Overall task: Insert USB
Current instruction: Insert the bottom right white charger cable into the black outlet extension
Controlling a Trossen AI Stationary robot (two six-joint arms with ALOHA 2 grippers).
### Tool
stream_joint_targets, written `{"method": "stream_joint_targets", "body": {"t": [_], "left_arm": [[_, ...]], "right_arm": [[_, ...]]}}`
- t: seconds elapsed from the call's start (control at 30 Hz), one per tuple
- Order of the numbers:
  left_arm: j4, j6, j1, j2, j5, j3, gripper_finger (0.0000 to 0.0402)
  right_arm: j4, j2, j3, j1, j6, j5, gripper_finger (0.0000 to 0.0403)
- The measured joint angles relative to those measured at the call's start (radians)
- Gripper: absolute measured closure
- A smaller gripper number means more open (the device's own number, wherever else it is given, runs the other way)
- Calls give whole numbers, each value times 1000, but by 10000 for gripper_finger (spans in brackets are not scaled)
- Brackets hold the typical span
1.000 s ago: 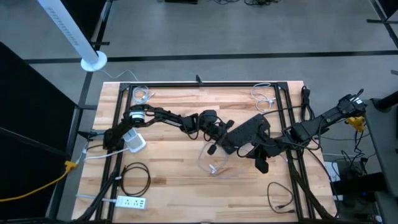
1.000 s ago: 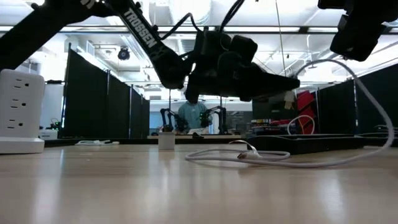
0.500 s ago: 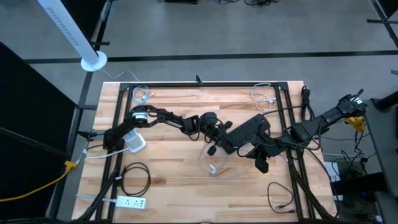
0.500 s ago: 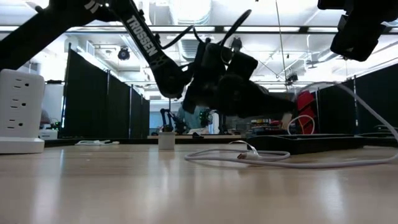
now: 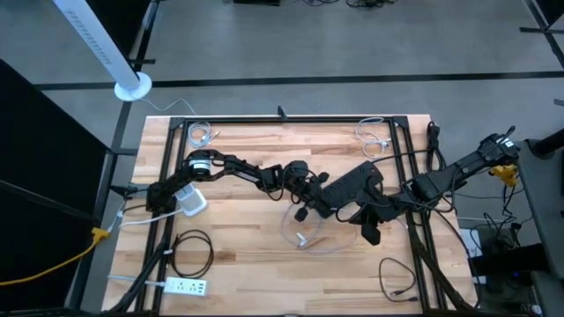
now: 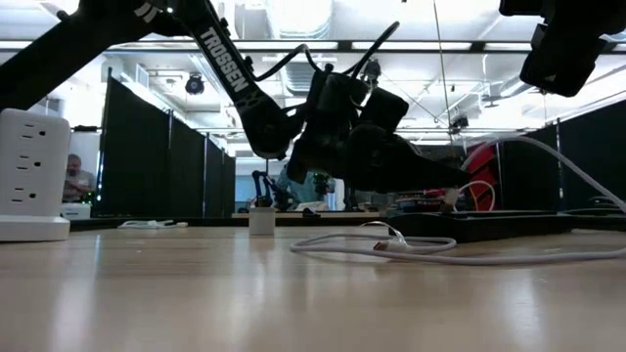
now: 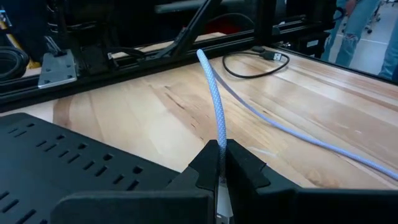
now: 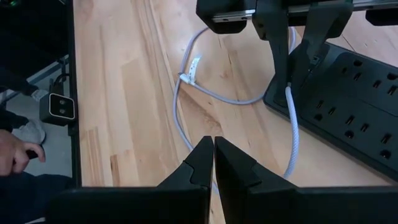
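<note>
At mid-counter [image 5: 256,220]: left pincer [image 7: 219,163] clamped on white cable [image 7: 216,109] beside black power strip [image 5: 352,187]; lower than before. Right pincer [image 8: 213,155] closed, empty, unmoved.

We read only one text: the white word "TROSSEN" stood along the dark arm link [image 6: 227,65] in the low view.

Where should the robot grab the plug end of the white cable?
Probably just behind the plug, on its stiff body, not the floppy cable. It is already in the left hand's fingers, at the black power strip. The right hand is shut near it; the left hand is shut on the cable.
</note>
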Motion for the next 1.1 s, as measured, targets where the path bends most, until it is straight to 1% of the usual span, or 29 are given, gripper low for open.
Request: {"method": "stream_joint_targets", "body": {"t": [0.37,0.7,1.1], "left_arm": [[-10,7,0,-5,-56,-24,402],[10,5,2,-7,-58,-44,401],[8,5,30,-9,-43,-52,401]], "right_arm": [[0,0,0,0,-1,-1,403],[-1,0,0,0,-9,-4,403],[-1,0,0,0,-8,-8,403]]}}
